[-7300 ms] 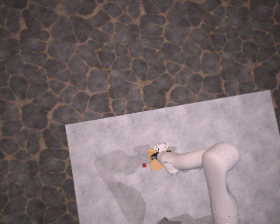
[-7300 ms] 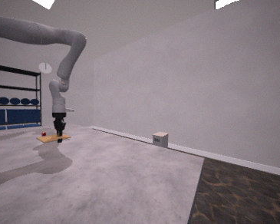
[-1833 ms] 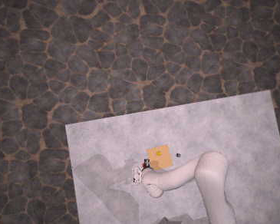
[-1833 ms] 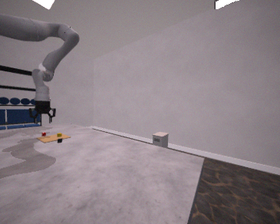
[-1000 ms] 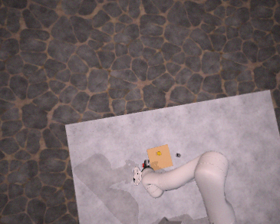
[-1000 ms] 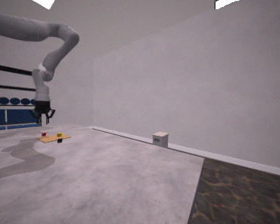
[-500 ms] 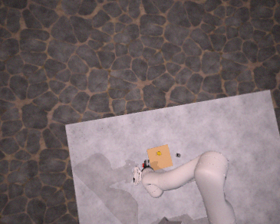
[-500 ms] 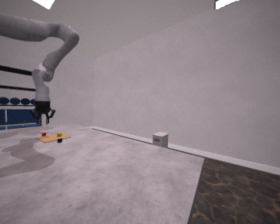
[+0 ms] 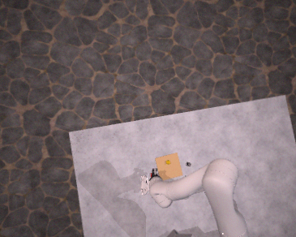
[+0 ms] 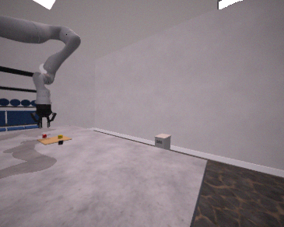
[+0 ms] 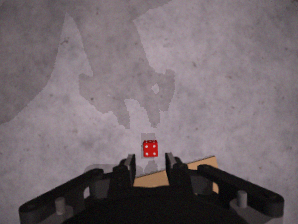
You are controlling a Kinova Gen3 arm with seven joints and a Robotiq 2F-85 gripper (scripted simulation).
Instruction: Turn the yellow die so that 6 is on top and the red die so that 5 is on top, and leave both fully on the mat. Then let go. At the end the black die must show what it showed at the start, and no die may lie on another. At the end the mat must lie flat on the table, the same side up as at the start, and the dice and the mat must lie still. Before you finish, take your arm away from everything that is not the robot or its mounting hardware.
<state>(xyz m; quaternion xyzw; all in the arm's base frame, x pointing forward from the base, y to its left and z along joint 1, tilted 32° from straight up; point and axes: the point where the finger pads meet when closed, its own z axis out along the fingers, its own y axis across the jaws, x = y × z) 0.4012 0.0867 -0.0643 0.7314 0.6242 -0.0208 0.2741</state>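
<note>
Red die (image 9: 151, 175) (image 10: 44, 136) (image 11: 150, 148): one, on the table (image 9: 120, 138) (image 10: 107, 179) (image 11: 225, 75), off the mat (image 9: 174, 160) (image 10: 49, 141) (image 11: 152, 178) and near its edge. Shows four pips on top.

Gripper (image 9: 154, 171) (image 10: 44, 125) (image 11: 150, 162): one, black, pointing down above the red die. Stands partly open, rather narrow, with nothing between the fingers. In the wrist view, hides much of the mat.

Yellow die (image 9: 168, 161) (image 10: 60, 137): one, on the mat. Top number too small to read.

Black die (image 9: 188, 164) (image 10: 61, 142): one, on the table beside the mat, apart from it, on the opposite side from the red die. Pips too small to tell.

Mat: one, tan, flat on the table.

Arm (image 9: 189, 188) (image 10: 70, 39): one, pale, bent. In the top view, reaches over the table and covers part of the mat's lower edge. Throws a broad shadow across the table.

Surroundings: grey box (image 10: 163, 141) beyond the table's edge, near the wall (image 10: 185, 78); dark stone-patterned floor (image 9: 112, 61) (image 10: 243, 194).
</note>
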